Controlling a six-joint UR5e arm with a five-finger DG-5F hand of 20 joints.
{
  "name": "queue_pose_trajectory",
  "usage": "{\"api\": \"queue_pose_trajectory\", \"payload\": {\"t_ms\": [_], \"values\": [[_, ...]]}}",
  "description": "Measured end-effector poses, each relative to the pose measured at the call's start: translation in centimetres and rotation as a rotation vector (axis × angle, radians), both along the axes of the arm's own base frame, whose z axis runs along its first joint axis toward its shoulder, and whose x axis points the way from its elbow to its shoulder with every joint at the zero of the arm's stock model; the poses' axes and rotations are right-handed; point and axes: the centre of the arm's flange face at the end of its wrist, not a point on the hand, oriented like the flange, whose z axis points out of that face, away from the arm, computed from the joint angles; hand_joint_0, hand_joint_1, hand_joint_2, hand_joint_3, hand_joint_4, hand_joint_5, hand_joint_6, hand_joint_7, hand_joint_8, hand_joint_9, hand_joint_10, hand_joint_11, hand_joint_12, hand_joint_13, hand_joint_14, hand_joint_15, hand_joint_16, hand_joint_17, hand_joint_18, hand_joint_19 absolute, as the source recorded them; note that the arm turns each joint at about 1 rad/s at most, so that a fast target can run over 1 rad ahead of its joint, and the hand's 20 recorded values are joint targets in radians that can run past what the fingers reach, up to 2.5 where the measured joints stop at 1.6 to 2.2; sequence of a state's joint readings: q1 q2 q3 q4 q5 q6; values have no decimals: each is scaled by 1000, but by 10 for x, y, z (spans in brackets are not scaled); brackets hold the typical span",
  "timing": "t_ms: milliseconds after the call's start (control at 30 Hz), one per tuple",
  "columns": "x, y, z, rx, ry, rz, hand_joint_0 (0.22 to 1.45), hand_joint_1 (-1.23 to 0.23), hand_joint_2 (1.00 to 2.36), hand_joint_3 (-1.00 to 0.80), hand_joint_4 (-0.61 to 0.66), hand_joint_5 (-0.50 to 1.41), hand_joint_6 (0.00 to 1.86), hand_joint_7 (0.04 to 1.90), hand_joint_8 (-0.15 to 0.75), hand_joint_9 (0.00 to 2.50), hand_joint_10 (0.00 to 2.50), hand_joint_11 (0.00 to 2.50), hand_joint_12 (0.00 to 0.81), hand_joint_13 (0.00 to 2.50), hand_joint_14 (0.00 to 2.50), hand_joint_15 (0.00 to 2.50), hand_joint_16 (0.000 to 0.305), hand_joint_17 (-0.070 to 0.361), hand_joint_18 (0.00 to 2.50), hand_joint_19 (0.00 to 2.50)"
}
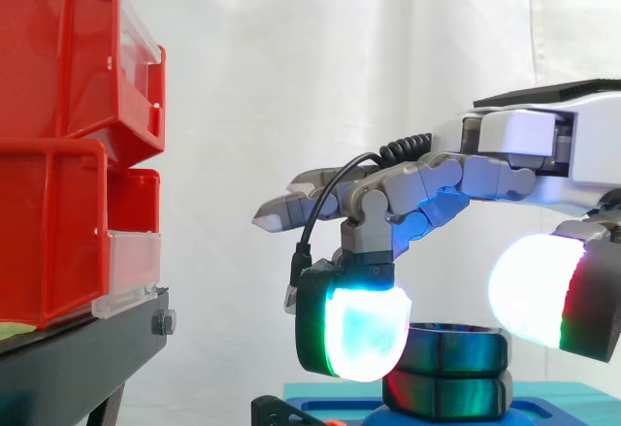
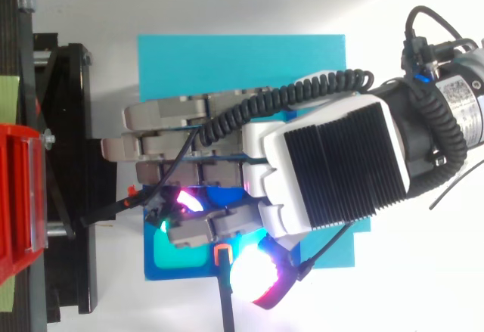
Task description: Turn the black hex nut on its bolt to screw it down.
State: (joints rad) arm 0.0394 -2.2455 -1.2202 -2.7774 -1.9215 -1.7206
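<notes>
The black hex nut (image 1: 456,348) stands on a blue base (image 1: 543,409) low in the side view, over a second black hex shape beneath it. My hand (image 1: 505,169) hovers just above it, most fingers stretched out level towards the bins. One finger bends down, and its glowing pad (image 1: 364,334) hangs beside the nut's left side. The thumb pad (image 1: 543,290), white and red, sits off to the right, nearer the camera and apart from the nut. In the top view the hand (image 2: 325,166) covers the nut. Nothing is gripped.
Red bins (image 1: 58,154) are stacked on a black stand (image 1: 78,358) to the left, a short gap from my outstretched fingertips. The blue base rests on a teal plate (image 2: 227,60) on the white table.
</notes>
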Motion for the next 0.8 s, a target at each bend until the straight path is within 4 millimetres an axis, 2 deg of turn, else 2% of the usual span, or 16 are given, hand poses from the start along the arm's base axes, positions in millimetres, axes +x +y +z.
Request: {"api": "queue_pose_trajectory", "payload": {"t_ms": [267,533,800], "values": [[0,-13,1,-8,-16,-11,501,-225,1000,-500,50,-3,503,1385,176,712,1,48,296,233,0,0,41,91,42,78],[-3,-36,4,-11,-42,-12,500,-220,1000,-500,68,-9,503,1376,180,711,2,48,297,233,0,0,40,91,31,74],[-5,-47,5,-14,-55,1,495,-210,1000,-500,116,-33,504,1218,188,702,0,42,300,234,0,0,41,92,43,78]]}}
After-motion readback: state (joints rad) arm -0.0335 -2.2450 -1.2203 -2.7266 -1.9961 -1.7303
